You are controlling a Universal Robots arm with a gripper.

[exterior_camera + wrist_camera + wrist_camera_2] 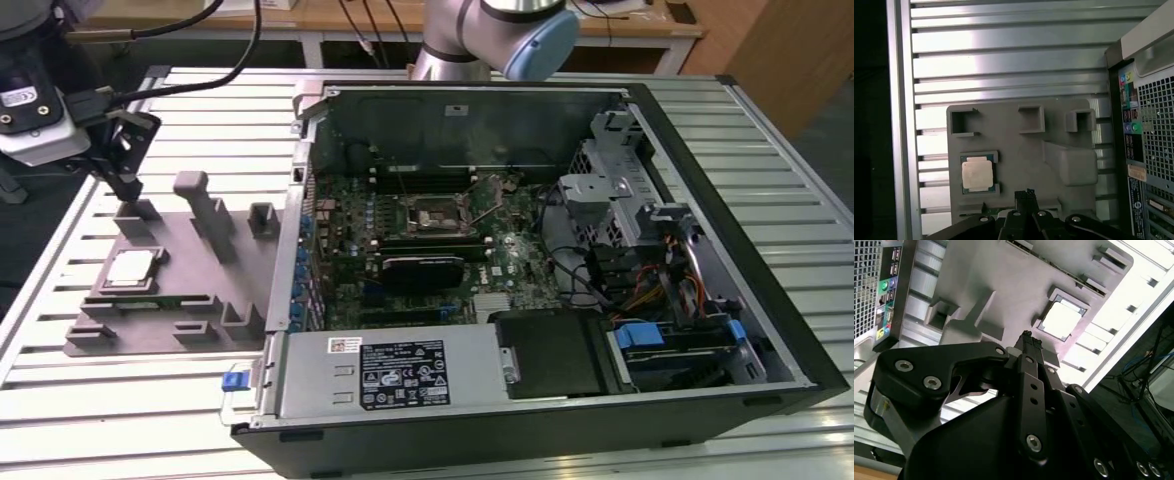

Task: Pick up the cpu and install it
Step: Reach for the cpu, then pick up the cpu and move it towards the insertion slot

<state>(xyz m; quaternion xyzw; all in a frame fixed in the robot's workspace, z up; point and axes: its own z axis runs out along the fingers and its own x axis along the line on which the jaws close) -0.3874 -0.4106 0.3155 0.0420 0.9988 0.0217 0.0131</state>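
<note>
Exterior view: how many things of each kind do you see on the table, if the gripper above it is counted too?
cpu: 1
tray: 1
computer case: 1
gripper: 1
Total: 4

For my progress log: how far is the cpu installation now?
Done: nothing yet; the cpu lies in its grey fixture tray. In hand: the hand is over the tray, near the cpu, holding nothing. Left: pickup and install into the open computer.
</note>
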